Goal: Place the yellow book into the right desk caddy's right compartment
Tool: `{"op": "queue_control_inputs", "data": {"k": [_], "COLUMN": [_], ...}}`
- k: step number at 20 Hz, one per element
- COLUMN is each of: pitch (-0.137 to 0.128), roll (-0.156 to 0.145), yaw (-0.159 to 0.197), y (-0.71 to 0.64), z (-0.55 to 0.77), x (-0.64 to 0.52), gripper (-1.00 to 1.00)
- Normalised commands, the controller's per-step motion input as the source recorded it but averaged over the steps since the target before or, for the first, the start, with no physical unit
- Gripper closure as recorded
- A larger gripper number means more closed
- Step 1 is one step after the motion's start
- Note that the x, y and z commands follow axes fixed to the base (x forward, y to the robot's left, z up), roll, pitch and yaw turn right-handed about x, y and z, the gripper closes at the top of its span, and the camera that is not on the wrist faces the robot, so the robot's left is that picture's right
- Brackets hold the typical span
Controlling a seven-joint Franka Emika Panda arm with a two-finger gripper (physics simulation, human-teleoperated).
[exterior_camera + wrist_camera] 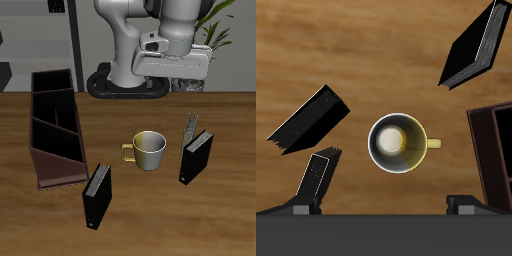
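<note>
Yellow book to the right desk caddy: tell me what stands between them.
The metal mug stands on the table roughly between the yellow book and the right desk caddy. A black book stands close beside the yellow book, toward the table's front edge.

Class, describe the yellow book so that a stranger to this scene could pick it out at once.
Start at the mug in the middle of the table. Just to its right stands a black book, and the yellow book stands right behind that, farther back. It is thinner than both black books and dull tan.
</note>
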Motion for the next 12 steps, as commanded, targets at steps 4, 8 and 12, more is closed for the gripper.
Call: {"op": "queue_control_inputs", "data": {"k": [4, 8, 12], "pitch": [0.003, 0.001, -0.036], "roll": [-0.002, -0.007, 0.006], "yaw": [-0.022, -0.058, -0.023], "y": [0.23, 0.17, 0.19], "z": [-0.05, 0.01, 0.0], "x": [0.06, 0.08, 0.02], "gripper": [-1.0, -1.0, -1.0]}}
